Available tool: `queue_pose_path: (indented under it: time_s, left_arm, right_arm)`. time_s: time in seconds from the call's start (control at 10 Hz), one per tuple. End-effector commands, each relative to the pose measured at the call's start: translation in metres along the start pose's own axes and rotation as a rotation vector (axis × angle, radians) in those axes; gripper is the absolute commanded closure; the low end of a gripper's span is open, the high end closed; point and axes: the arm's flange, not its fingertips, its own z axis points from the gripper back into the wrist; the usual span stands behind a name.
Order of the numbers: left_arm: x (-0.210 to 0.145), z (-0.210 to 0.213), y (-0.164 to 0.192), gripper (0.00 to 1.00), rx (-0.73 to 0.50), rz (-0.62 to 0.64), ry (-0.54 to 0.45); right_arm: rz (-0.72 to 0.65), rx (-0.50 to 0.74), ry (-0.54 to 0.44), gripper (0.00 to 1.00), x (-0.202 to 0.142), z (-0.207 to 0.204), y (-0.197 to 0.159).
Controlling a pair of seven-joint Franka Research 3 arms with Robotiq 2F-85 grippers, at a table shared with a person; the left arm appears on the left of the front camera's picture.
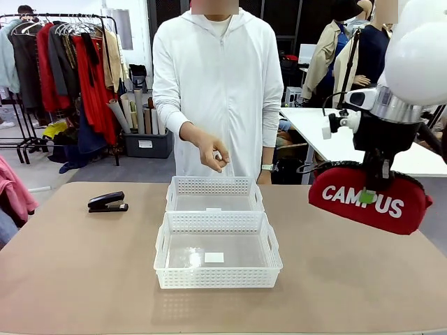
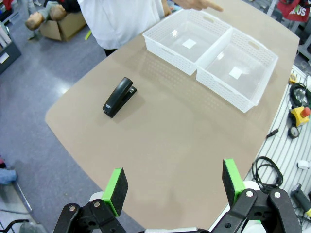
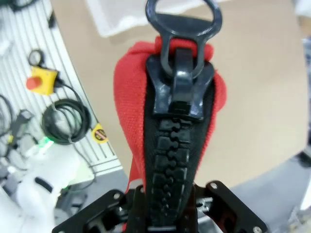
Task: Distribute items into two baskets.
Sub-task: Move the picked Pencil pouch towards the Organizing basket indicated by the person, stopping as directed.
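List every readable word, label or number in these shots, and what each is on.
"CAMPUS": white letters on the red pouch, front view.
"US": end of the same word, cut off at the edge of the left wrist view.
White sticker in the near basket: no print readable.
Label on the dark bin behind the table: too small to read.
Stapler: no readable marking.
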Motion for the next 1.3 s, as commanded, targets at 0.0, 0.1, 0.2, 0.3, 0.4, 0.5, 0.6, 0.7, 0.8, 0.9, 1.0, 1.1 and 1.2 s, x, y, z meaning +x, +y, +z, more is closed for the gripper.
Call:
queue_pose_path:
  time_s: [0.0,0.1,0.2,0.3,0.4,0.5,0.6,0.7,0.8,0.9,1.0,1.1,1.2]
  left_arm:
    - [0.000,0.001,0.000,0.00,-0.008,-0.009,-0.012]
    - [0.000,0.001,0.000,0.00,-0.008,-0.009,-0.012]
    - [0.000,0.001,0.000,0.00,-0.008,-0.009,-0.012]
    - [0.000,0.001,0.000,0.00,-0.008,-0.009,-0.012]
    - [0.000,0.001,0.000,0.00,-0.008,-0.009,-0.012]
    - [0.000,0.001,0.000,0.00,-0.008,-0.009,-0.012]
    - [0.000,0.001,0.000,0.00,-0.008,-0.009,-0.012]
    - [0.000,0.001,0.000,0.00,-0.008,-0.009,-0.012]
    - [0.000,0.001,0.000,0.00,-0.008,-0.009,-0.012]
    - [0.000,0.001,0.000,0.00,-0.008,-0.009,-0.012]
    - [0.000,0.001,0.000,0.00,-0.008,-0.009,-0.012]
    - [0.000,0.001,0.000,0.00,-0.008,-0.009,-0.012]
    - [0.000,0.001,0.000,0.00,-0.008,-0.009,-0.012]
  right_arm:
    - [0.151,-0.006,-0.072,1.00,-0.005,-0.006,0.010]
    - [0.193,-0.010,-0.073,1.00,0.000,-0.011,0.018]
    - [0.228,-0.006,-0.064,1.00,0.006,-0.017,0.022]
    - [0.250,-0.003,-0.058,1.00,0.011,-0.021,0.024]
    - [0.265,0.005,-0.057,1.00,0.016,-0.026,0.023]
    - [0.271,0.003,-0.039,1.00,0.020,-0.032,0.023]
    - [0.277,0.000,-0.013,1.00,0.025,-0.037,0.026]
    - [0.301,-0.021,0.006,1.00,0.032,-0.041,0.030]
    - [0.325,-0.038,0.027,1.00,0.040,-0.045,0.036]
    - [0.348,-0.045,0.037,1.00,0.049,-0.049,0.041]
    - [0.352,-0.039,0.034,1.00,0.057,-0.052,0.043]
    - [0.367,-0.042,0.025,1.00,0.066,-0.054,0.046]
    - [0.374,-0.039,0.029,1.00,0.073,-0.057,0.047]
